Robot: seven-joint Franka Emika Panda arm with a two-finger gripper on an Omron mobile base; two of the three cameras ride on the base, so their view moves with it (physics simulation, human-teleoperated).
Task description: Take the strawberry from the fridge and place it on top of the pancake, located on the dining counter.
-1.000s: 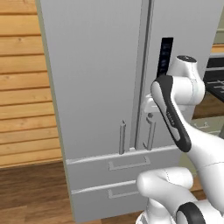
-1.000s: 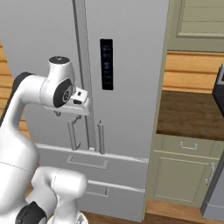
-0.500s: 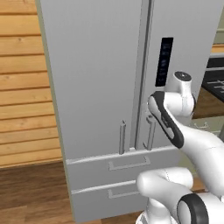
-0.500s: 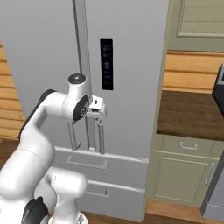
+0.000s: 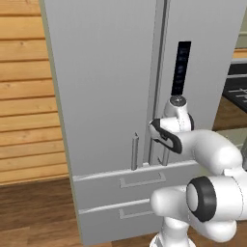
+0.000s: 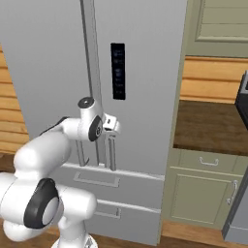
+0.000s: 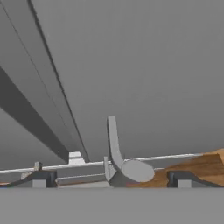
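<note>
I see my two-finger gripper (image 7: 109,178) spread wide, empty, close before the tall light-grey double-door fridge (image 5: 111,91), by its slim right-door bar handle (image 7: 114,146)

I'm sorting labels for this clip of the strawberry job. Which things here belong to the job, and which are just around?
Part of the job:
- fridge, both doors closed
- right door's handle, which the open pincer is closing in on

Just around:
- lower fridge drawers
- dark control panel
- wall counter with cabinets
- wooden wall
</note>
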